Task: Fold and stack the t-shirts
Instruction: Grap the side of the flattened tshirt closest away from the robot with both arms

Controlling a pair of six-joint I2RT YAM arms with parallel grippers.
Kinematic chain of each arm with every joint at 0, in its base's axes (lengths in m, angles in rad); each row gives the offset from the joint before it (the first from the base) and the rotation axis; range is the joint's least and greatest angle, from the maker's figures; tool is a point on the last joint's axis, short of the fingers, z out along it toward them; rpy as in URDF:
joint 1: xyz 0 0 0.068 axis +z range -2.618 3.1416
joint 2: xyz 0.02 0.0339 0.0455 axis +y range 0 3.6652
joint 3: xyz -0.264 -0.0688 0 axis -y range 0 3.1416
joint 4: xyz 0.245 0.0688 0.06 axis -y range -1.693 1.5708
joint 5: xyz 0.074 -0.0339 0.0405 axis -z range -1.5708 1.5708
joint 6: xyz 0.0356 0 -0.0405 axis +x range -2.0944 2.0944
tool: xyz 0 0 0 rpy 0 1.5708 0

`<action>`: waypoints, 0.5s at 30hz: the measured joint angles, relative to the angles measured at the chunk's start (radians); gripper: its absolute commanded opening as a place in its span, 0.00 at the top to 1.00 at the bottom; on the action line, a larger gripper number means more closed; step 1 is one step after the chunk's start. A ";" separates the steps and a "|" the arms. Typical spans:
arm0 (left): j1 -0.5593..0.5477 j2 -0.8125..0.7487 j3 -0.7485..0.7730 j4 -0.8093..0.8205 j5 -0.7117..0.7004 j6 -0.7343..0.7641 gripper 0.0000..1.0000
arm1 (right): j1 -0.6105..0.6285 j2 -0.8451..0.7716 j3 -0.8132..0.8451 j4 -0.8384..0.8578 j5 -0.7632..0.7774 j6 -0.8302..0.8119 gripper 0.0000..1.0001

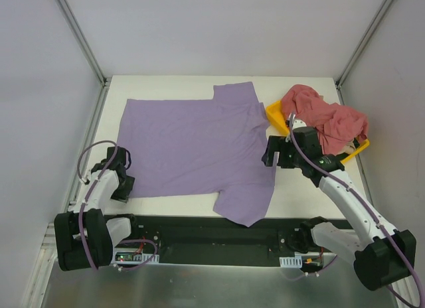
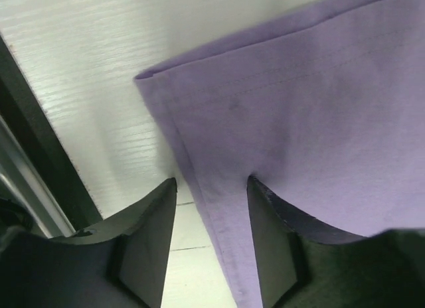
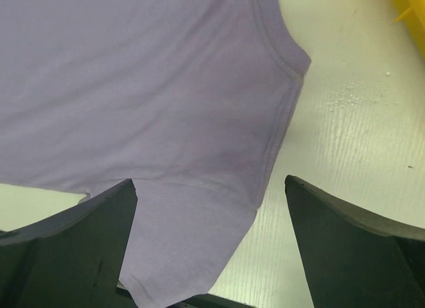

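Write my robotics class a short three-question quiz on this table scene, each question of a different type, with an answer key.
1. Multiple choice: what is heaped in the yellow plastic tray?
A) a lavender towel
B) dusty pink-red cotton t-shirts
C) a stack of folded jeans

2. Fill in the blank: the right hand hangs at the shoulder of the lavender purple cotton t-shirt with its jaws wide ____.

3. True or false: the lavender t-shirt has already been folded into a small square.

Key: 1 B; 2 open; 3 false, it lies spread flat on the table.
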 measured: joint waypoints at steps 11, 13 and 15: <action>0.000 0.130 0.068 0.123 0.018 0.098 1.00 | 0.171 0.002 -0.054 -0.045 -0.026 -0.045 0.03; 0.000 0.137 0.071 0.137 0.024 0.106 1.00 | 0.292 0.002 -0.069 -0.060 -0.016 -0.059 0.05; 0.000 0.138 0.071 0.146 0.030 0.112 1.00 | 0.397 0.002 -0.087 -0.072 -0.009 -0.065 0.07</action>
